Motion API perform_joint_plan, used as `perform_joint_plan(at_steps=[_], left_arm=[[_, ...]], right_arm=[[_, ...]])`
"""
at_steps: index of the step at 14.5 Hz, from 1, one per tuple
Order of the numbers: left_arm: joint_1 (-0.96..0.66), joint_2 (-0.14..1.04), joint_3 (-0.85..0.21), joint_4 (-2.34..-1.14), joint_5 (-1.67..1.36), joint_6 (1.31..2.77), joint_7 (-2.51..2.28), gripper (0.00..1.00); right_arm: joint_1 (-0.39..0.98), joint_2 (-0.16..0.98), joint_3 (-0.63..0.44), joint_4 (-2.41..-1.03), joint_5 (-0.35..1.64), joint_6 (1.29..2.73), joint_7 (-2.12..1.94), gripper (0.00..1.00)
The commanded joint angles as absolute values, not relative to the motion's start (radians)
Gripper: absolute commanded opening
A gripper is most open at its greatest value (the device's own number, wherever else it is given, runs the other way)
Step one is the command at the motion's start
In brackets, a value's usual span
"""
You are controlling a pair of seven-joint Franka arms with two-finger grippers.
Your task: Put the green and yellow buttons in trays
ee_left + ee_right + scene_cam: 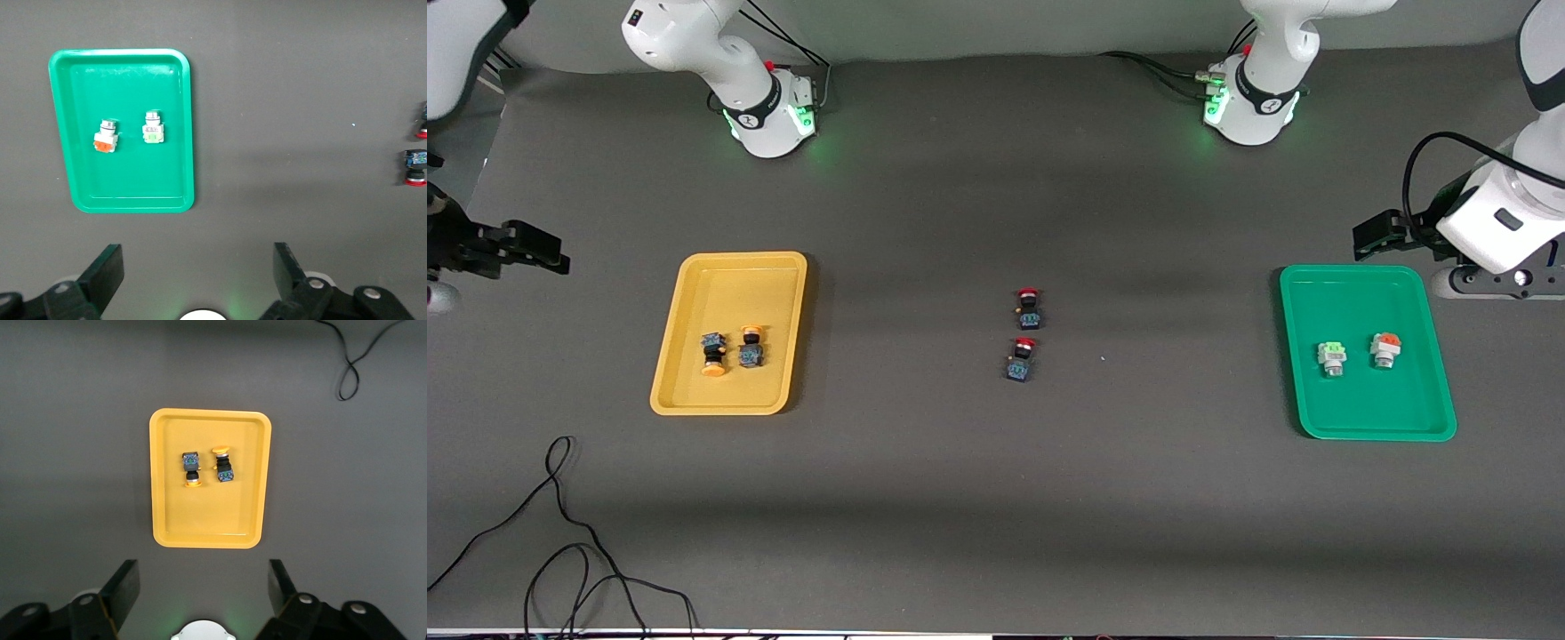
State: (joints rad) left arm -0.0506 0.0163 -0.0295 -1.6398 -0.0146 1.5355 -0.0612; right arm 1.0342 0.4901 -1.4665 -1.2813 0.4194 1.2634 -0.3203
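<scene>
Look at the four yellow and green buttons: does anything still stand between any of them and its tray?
Nothing visible does. Both orange-yellow capped buttons already lie in the yellow tray, and both grey-bodied buttons lie in the green tray. The left claw and right claw are open and empty.

front: high, faces bases | left wrist: above green tray (189,120) | right wrist: above yellow tray (155,480)

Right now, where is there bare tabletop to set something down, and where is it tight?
Bare mat lies between the yellow tray and the two red-capped buttons, and between those and the green tray. The strip nearer the front camera holds only a cable. Both trays' middles are taken. The left gripper and right gripper wait open at the table's ends.
</scene>
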Motion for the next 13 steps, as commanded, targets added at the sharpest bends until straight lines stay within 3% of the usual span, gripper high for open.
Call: perform_joint_plan(at_steps=[1, 10, 13], left_arm=[[-0.064, -0.015, -0.002, -1.637, -0.034, 1.494, -0.048, 1.0], [-0.063, -0.018, 0.002, -1.624, -0.031, 1.483, 0.003, 1.0], [-0.064, -0.024, -0.002, -1.623, -0.028, 1.482, 0.008, 1.0]], right_arm=[[1.0, 0.495, -1.463, -1.255, 0.413, 1.238, -0.259, 0.99], [0.994, 0.492, -1.434, -1.255, 0.405, 1.235, -0.204, 1.0], [0.83, 0.456, -1.233, -1.194, 0.356, 1.223, -0.199, 1.0]])
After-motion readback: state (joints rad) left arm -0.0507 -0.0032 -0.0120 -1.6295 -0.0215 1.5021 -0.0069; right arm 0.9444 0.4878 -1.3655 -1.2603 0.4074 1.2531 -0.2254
